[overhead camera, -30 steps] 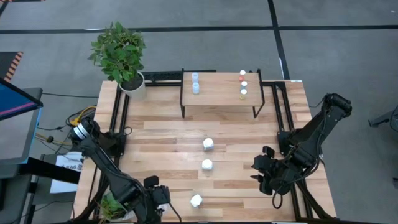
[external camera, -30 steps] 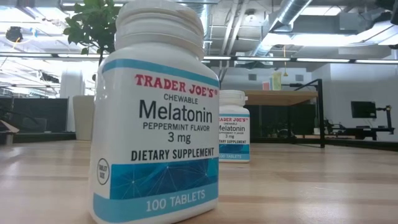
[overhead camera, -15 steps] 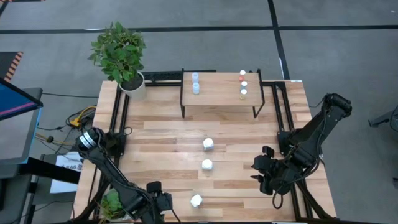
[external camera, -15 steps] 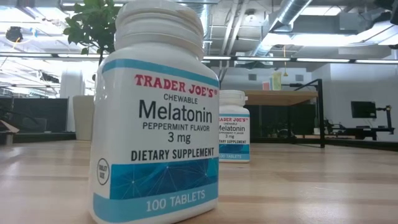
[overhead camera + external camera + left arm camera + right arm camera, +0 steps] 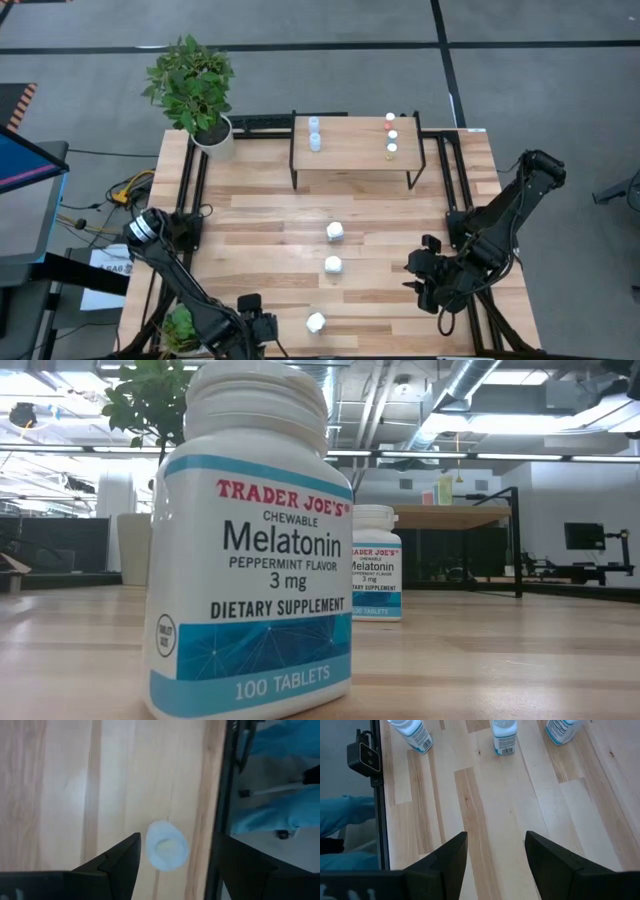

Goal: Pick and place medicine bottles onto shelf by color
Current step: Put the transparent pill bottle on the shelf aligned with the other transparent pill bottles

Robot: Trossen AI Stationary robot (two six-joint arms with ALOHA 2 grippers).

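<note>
Left claw [image 5: 262, 330], at the desk's [image 5: 260, 215] six-o'clock edge, has opened slightly over the last second and slid nearer the closest white bottle [image 5: 316, 322], now framed between its fingers [image 5: 122, 862] from above: a pick looks imminent. Right claw [image 5: 425, 283] waits open at four o'clock. Three more white bottles stand on the desk; small ones already sit on the shelf [image 5: 352, 146] at twelve.

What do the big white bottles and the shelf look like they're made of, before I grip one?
The nearest white bottle looks like opaque plastic with a ribbed cap and a glossy printed label, judging by its smooth sheen. The shelf seems to be a matte, pale wood-grain board on thin black legs, probably metal.
</note>
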